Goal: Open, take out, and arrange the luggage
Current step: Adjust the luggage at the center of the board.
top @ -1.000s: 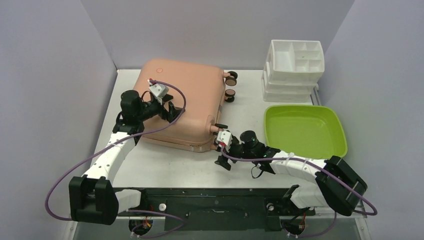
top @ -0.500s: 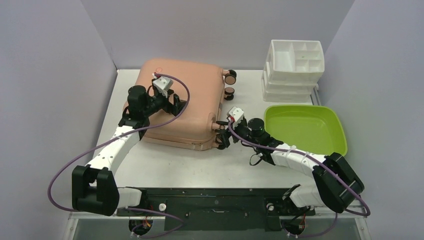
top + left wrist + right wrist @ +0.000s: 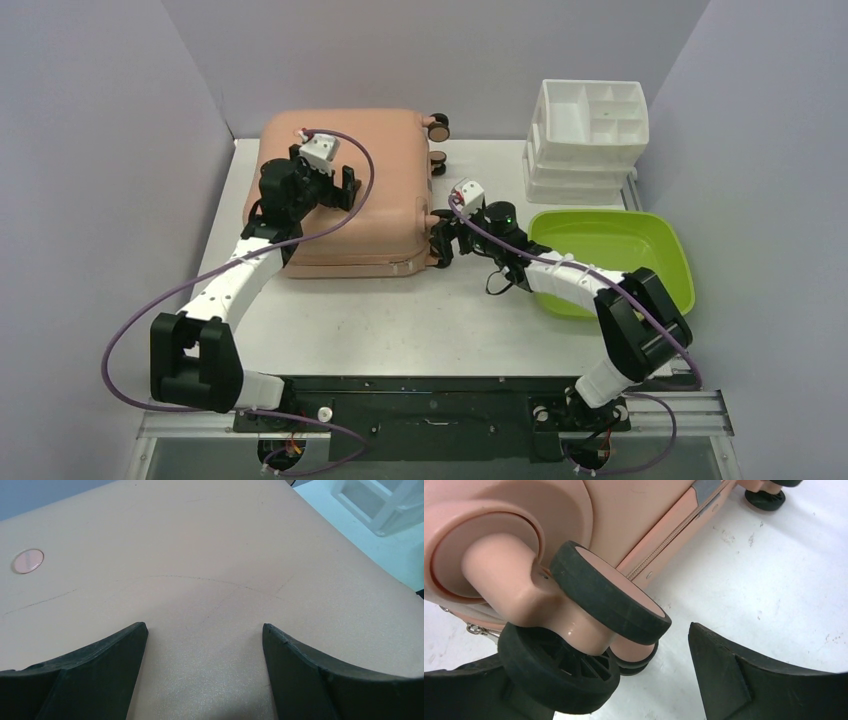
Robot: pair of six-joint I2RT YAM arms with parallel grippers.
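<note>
The luggage (image 3: pixel 385 190) had turned and slid toward the far left corner of the table (image 3: pixel 400 320) since a second before. Its far wheels had swung closer to the back edge. Both arms had moved along with it.

The luggage lay flat and was not open yet. The zip line along its side looked shut. The left tool (image 3: pixel 205 630) sat on the pink top with its two fingers apart, holding nothing. The right tool (image 3: pixel 441 243) was at the near right corner of the luggage. Its fingers were apart too, one on each side of a black wheel (image 3: pixel 609 600). I could not tell for sure if they touched the wheel.

Things could go wrong from here. The wheel can spin and swivel, so the right tool might slip off if it squeezed or pushed there. The top is smooth, so the left tool might slide on it. One more push might bump the luggage into the left wall.
</note>
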